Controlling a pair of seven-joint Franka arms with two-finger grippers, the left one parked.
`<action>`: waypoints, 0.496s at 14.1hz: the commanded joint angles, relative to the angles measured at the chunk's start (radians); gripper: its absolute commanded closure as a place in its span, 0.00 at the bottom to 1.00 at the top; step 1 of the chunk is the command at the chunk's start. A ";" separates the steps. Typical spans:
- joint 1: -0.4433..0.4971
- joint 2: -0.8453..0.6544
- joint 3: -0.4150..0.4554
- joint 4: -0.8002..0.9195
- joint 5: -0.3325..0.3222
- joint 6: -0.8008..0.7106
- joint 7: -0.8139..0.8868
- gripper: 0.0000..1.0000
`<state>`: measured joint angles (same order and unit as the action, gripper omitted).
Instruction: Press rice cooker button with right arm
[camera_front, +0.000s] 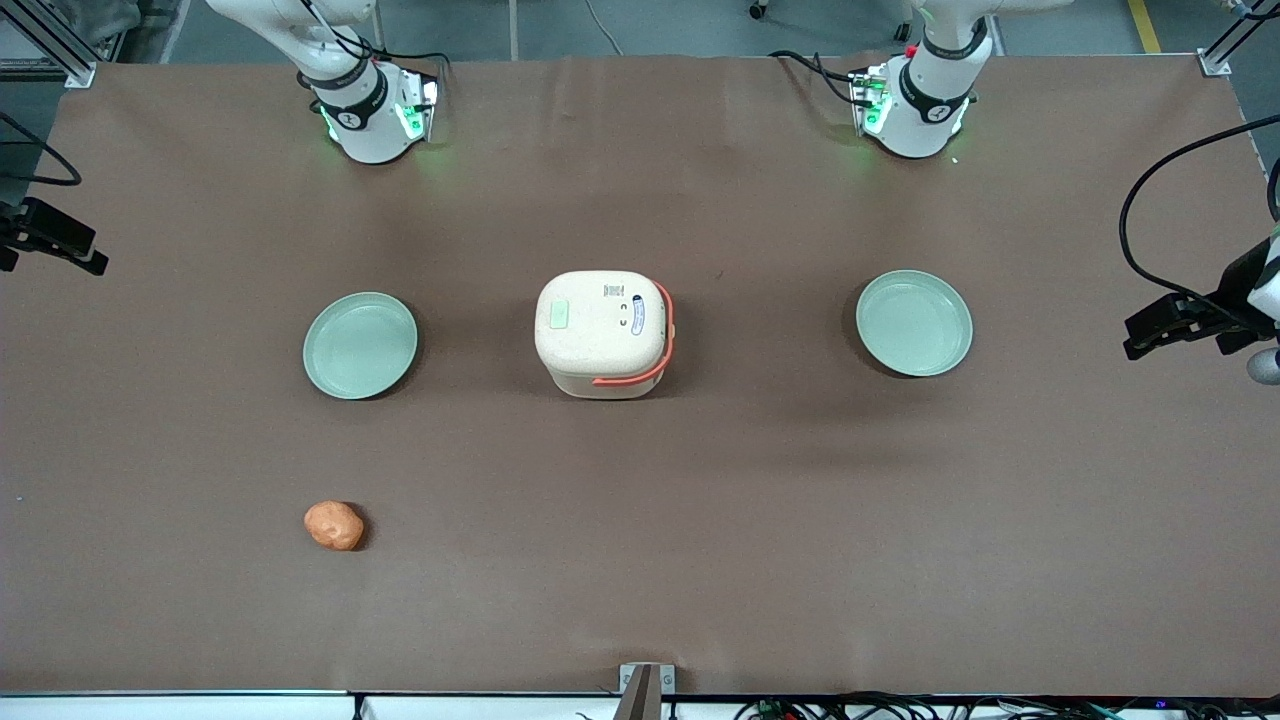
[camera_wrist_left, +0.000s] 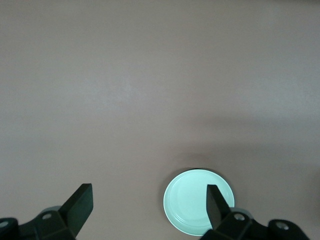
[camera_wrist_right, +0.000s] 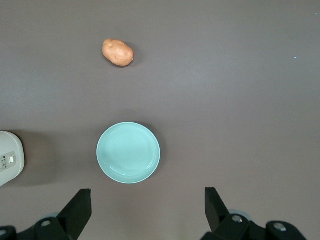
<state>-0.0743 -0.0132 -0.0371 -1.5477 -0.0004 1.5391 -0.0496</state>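
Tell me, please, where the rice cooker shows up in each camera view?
Front view: the rice cooker stands mid-table between two plates.
Right wrist view: only its edge shows, beside the plate under the open gripper.
Left wrist view: not in it.
Shared landmark: that plate, seen in front and right wrist views.

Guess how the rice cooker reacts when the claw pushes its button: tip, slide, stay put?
The rice cooker is boxy and squat with its lid shut, so tipping seems unlikely. It stands free on the smooth brown table cover, so a sideways push might slide it; a downward press probably won't. The open claw hangs above the plate, away from the cooker.
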 joint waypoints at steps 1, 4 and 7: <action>-0.016 -0.039 0.008 -0.045 -0.009 0.015 -0.015 0.00; -0.018 -0.037 0.008 -0.043 -0.007 0.009 -0.015 0.00; -0.012 -0.033 0.010 -0.043 -0.007 0.007 -0.013 0.25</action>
<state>-0.0750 -0.0161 -0.0386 -1.5560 -0.0004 1.5391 -0.0498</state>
